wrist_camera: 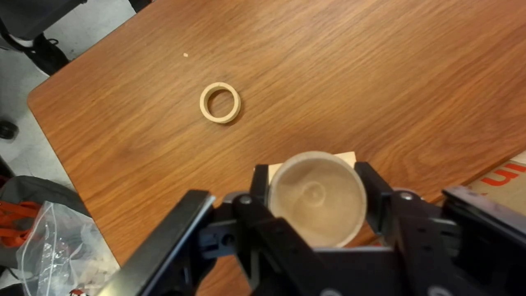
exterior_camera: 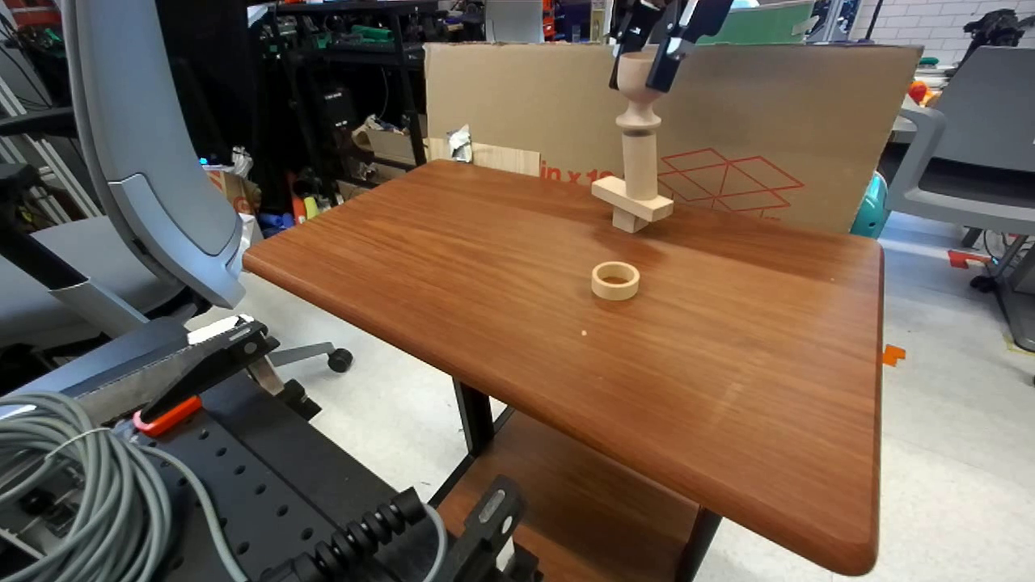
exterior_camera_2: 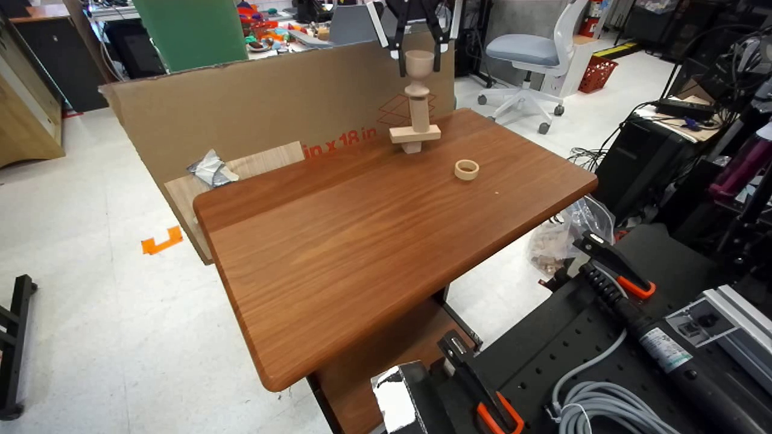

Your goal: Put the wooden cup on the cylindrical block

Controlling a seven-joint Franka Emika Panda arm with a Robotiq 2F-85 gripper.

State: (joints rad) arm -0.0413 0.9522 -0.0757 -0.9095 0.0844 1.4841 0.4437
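One wooden cup (exterior_camera: 637,86) is standing upright at the top of the block (exterior_camera: 640,166), by the far edge of the table (exterior_camera: 501,267), and their long axes are running vertical and in line in both exterior views. The coming move is turning on that stacking: the cup is lying straight below the gripper (exterior_camera_2: 420,67), with the block directly underneath. From these views I am not managing to tell whether the cup's foot is bearing fully on the block or hanging just over it. The gripper is pointing down, its fingers (wrist_camera: 259,179) parted only as wide as the bowl and meeting it on opposite sides, so I am judging it to be holding the cup. A ring (wrist_camera: 220,102) is lying nearer, well apart. Releasing is calling for even spreading and a straight lift; dragging sideways could be tipping the cup.
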